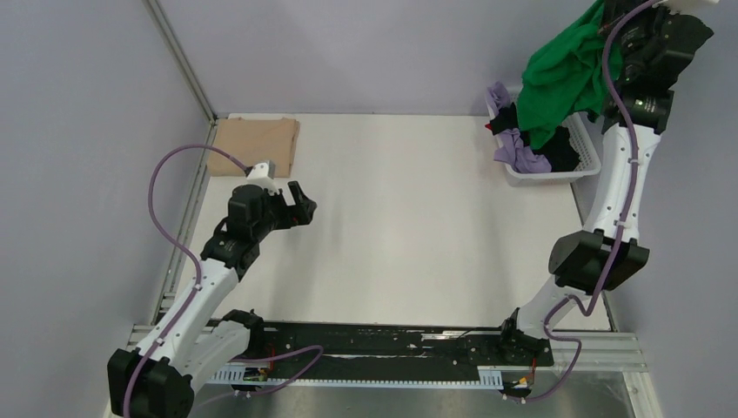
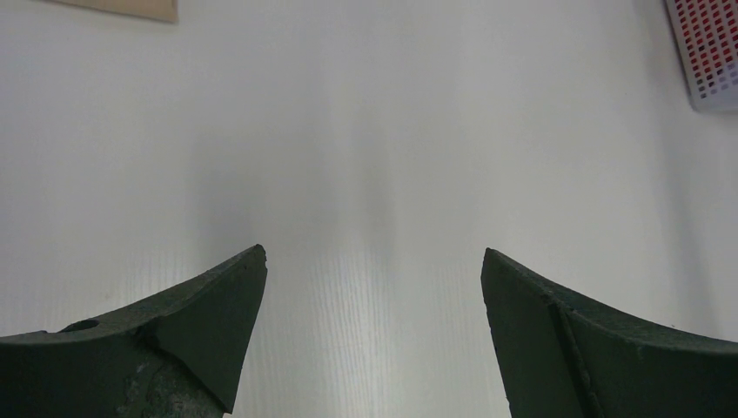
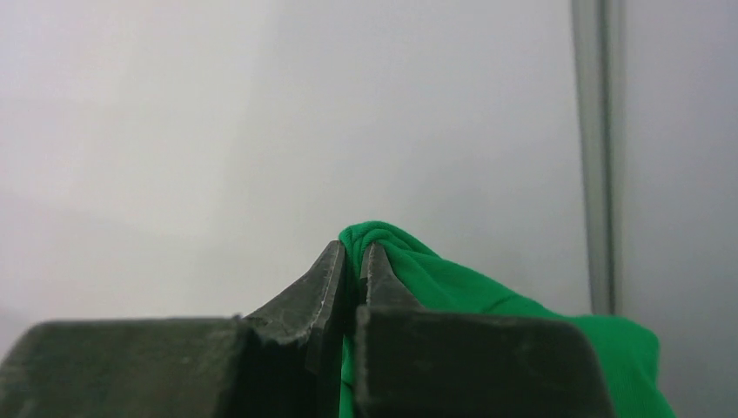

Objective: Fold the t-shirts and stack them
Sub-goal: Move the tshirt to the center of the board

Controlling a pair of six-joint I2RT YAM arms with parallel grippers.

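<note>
**Green T-Shirt Held Above Basket; Left Arm Over Bare Table**

**Surface and room.** A matte white tabletop (image 1: 418,218) fills the centre of the top view, with pale grey walls (image 1: 78,131) around it. A slim aluminium upright (image 1: 178,57) runs diagonally down to the table's upper left corner. A black mounting rail (image 1: 392,344) spans the lower edge between the two arm bases.

**Task items.** A tan cotton t-shirt (image 1: 257,144), folded flat, lies at the upper left of the table beside the wall. A white plastic lattice basket (image 1: 557,177) sits at the upper right. Bunched inside it are a lilac t-shirt (image 1: 520,157) and a black t-shirt (image 1: 564,155). A bright green cotton t-shirt (image 1: 561,78) hangs in the upper right corner of the frame and drapes down over the basket.

**Grippers.** The right gripper (image 3: 352,252) is clenched on a fold of the green fabric, which bulges just above its tips. The left gripper (image 2: 374,252) is released, jaws spread wide with nothing between them. It hovers over bare tabletop at centre left, near the tan t-shirt but apart from it.

**Hidden or unclear.**
- In the top view, green cloth and the frame edge hide the right fingertips.
- The green shirt covers the basket's far side, so it is unclear whether its lower folds rest on the clothes there.
- The left wrist view shows only a corner each of the tan shirt and the basket.
- The right wrist view shows only blurred grey wall and an aluminium upright behind the cloth.
</note>
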